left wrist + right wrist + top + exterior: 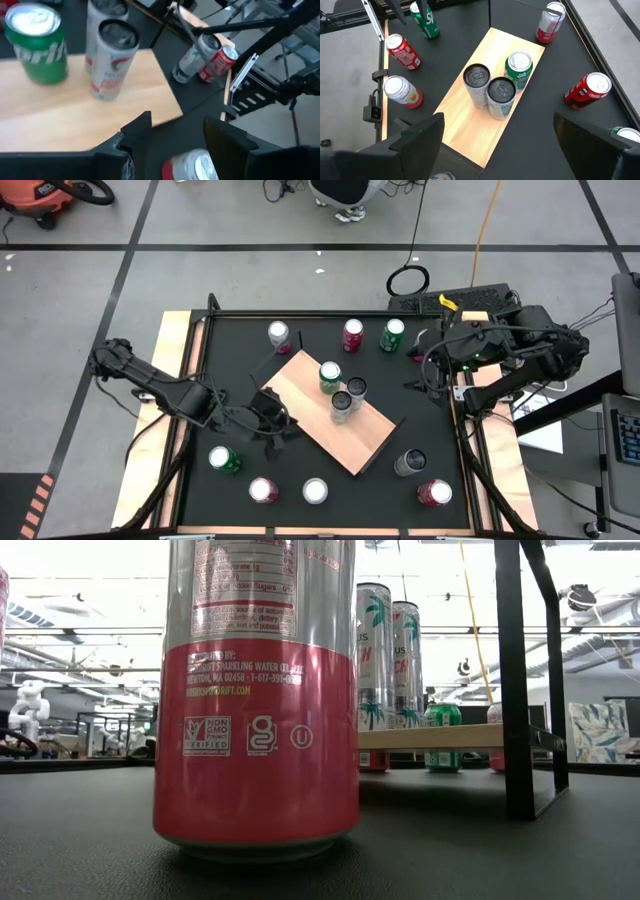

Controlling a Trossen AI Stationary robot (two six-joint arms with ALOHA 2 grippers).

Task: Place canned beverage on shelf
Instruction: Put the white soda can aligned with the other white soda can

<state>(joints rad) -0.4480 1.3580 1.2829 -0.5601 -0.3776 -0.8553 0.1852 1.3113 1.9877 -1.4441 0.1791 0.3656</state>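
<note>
The shelf is a tan wood-grain board lying at a slant mid-table; it also shows in the low view. On it stand a green can and two tall silver cans. My left gripper hovers at the shelf's near-left edge, open and empty. A red-and-silver can stands on the table below its fingers, untouched. My right gripper is open and empty at the table's far right.
Loose cans stand on the black table around the shelf: pink, red and green at the far side. Green, red, white, dark and red stand near. A pink can fills the low view.
</note>
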